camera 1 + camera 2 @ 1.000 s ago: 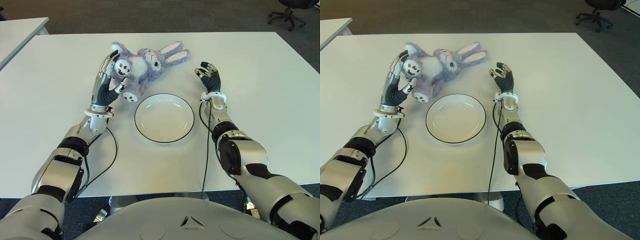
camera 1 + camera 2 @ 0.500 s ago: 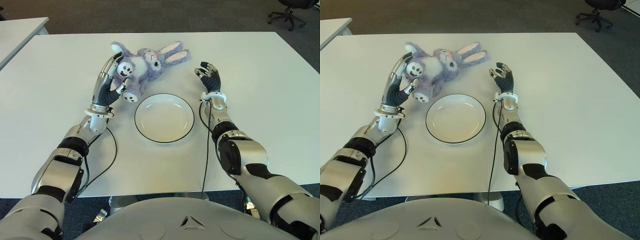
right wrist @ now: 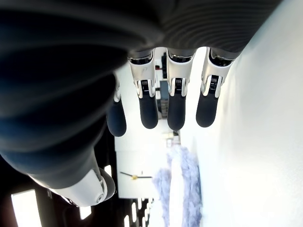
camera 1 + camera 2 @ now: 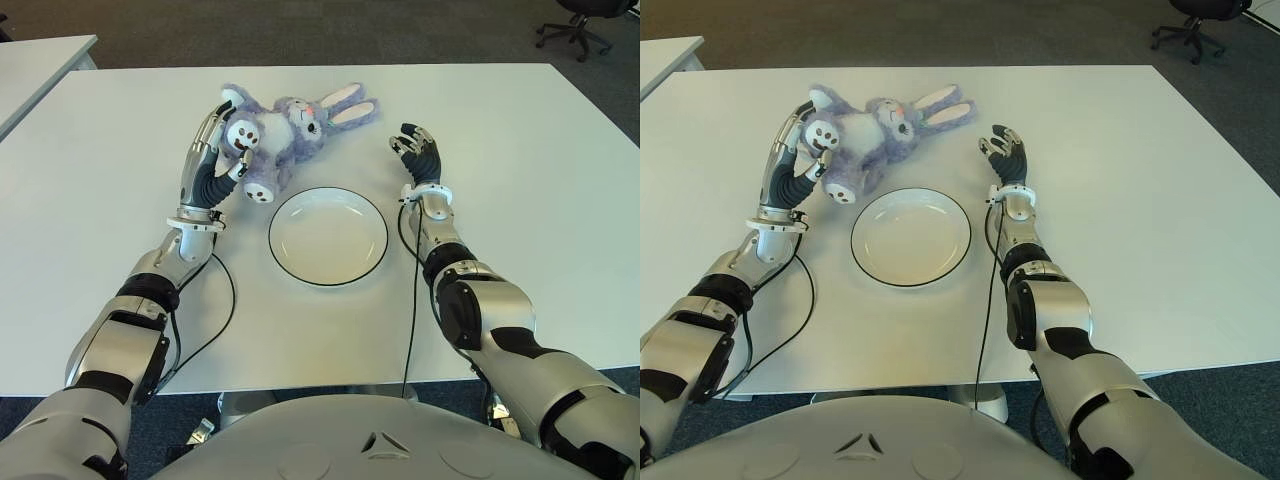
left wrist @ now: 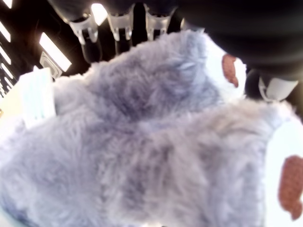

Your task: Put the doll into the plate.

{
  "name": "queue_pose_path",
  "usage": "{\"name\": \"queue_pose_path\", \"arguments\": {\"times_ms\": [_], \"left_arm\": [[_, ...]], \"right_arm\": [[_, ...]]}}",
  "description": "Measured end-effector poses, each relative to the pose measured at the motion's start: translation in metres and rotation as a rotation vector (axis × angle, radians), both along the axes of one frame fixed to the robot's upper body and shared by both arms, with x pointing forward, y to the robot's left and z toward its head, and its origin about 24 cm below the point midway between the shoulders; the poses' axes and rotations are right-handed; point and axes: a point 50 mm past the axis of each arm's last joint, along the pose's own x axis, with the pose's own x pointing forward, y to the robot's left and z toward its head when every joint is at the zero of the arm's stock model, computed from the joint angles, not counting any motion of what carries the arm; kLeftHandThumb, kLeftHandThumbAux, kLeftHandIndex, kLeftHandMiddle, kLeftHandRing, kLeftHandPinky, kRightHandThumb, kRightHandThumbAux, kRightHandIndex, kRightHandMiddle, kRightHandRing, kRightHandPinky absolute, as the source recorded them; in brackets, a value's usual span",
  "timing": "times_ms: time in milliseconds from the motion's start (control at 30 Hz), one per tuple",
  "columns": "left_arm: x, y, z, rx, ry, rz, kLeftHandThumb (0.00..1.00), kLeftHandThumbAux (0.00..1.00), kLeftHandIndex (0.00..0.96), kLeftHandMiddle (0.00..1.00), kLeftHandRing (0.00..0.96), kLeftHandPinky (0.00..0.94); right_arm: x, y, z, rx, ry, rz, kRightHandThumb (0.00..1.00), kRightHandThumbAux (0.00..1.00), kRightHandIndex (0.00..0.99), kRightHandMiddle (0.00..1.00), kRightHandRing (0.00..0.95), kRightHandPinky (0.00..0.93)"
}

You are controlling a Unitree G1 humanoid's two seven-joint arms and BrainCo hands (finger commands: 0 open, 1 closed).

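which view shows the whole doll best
The left eye view: the whole doll lies beyond the plate, its legs in the left hand. The right eye view matches it. The left wrist view shows only close fur; the right wrist view a distant sliver.

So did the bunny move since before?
No, not noticeably. The left hand is still at the bunny's legs, and the bunny lies in about the same place beyond the plate; its foot still sits close to the rim.

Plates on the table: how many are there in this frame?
1. The white plate lies on the table between the two arms, empty, just nearer the robot than the purple doll, which the left hand has its fingers against. None seem hidden.
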Motion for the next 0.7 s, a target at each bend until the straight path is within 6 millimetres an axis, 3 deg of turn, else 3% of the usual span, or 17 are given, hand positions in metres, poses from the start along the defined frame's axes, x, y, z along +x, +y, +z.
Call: {"name": "queue_pose_path", "arguments": {"times_ms": [367, 467, 700], "left_arm": [[0.0041, 0.005, 0.0019, -0.077, -0.063, 0.172, 0.497, 0.267, 0.013, 0.121, 0.163, 0.217], [0.0052, 0.0033, 0.0022, -0.099, -0.083, 0.208, 0.502, 0.252, 0.015, 0.108, 0.129, 0.142], [0.0074, -0.0043, 0.0025, -0.129, -0.125, 0.269, 0.516, 0.248, 0.019, 0.092, 0.086, 0.087]], "right_arm": [[-0.0006, 0.0011, -0.0013, 0.004, 0.003, 0.002, 0.459, 0.757, 0.22, 0.176, 0.163, 0.21], [-0.001, 0.0008, -0.0019, 0.004, 0.005, 0.001, 0.456, 0.757, 0.22, 0.175, 0.163, 0.209], [-0.0018, 0.0014, -0.0034, 0.006, 0.009, 0.006, 0.475, 0.752, 0.214, 0.175, 0.162, 0.203]]}}
